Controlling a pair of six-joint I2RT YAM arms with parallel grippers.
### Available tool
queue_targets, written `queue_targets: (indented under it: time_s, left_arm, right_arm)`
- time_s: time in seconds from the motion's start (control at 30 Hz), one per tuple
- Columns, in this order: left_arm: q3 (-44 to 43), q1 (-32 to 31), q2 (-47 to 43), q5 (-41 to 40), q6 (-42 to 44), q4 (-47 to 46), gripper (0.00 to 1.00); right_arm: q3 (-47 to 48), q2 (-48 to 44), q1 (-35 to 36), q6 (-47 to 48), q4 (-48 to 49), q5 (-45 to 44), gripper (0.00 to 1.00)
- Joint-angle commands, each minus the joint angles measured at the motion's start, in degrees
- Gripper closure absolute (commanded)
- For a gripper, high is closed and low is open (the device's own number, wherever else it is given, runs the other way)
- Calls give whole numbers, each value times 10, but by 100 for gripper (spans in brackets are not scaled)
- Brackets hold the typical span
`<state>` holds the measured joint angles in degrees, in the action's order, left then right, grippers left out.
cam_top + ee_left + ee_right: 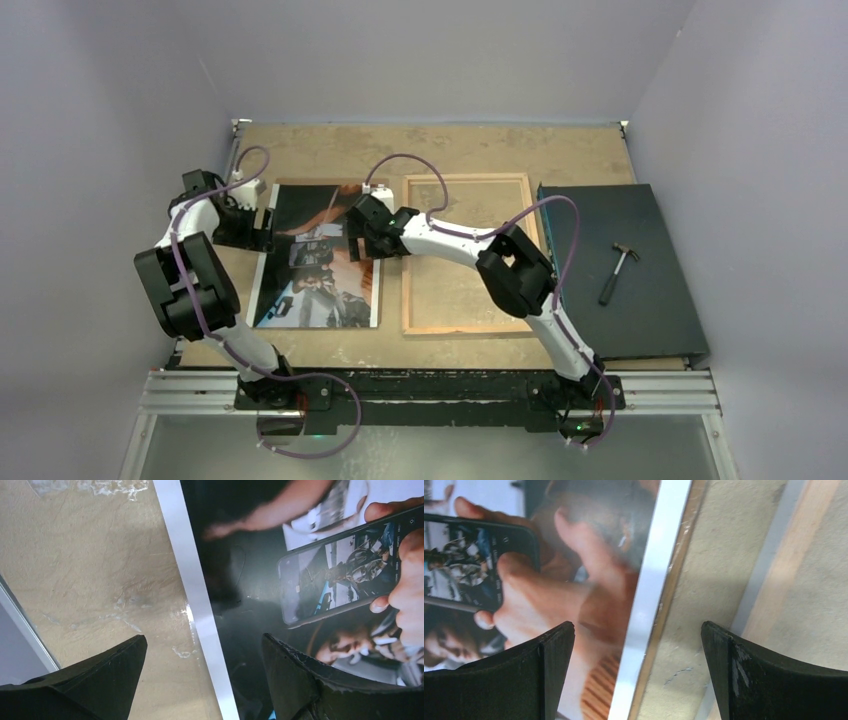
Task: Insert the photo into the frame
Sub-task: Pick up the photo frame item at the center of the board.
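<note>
The worn tan table (430, 150) carries three flat things. The frame (468, 180) lies near its middle, light wood side up. The photo (320, 270) lies picture-up just left of the frame, and a dark mat (650, 300) lies close beside the frame's right rail.

White arms (440, 238) with chunky black joints (515, 268); purple cables (410, 157) loop along them; black tapered fingers (774, 680), seemingly scuffed

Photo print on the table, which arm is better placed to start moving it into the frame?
Probably right: the right pincer, open, straddles the edge of the dark white-bordered paper print nearest the light wooden rectangular frame. The left pincer sits at the far edge.
</note>
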<state>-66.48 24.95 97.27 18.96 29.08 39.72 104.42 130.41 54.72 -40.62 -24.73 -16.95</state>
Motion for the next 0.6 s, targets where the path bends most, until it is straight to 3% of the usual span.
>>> queue_targets:
  time_s: [0.0,0.23,0.57]
  left_arm:
    - [4,-5,-17,-24,-15,-44,17]
    - [10,-2,3,-134,-52,-129,27]
    - [-27,2,37,-165,-76,-137,29]
  right_arm:
    - [-5,11,10,-28,22,6,1]
    - [20,40,11,-53,63,71,1]
    - [-27,-1,-12,-57,105,135,1]
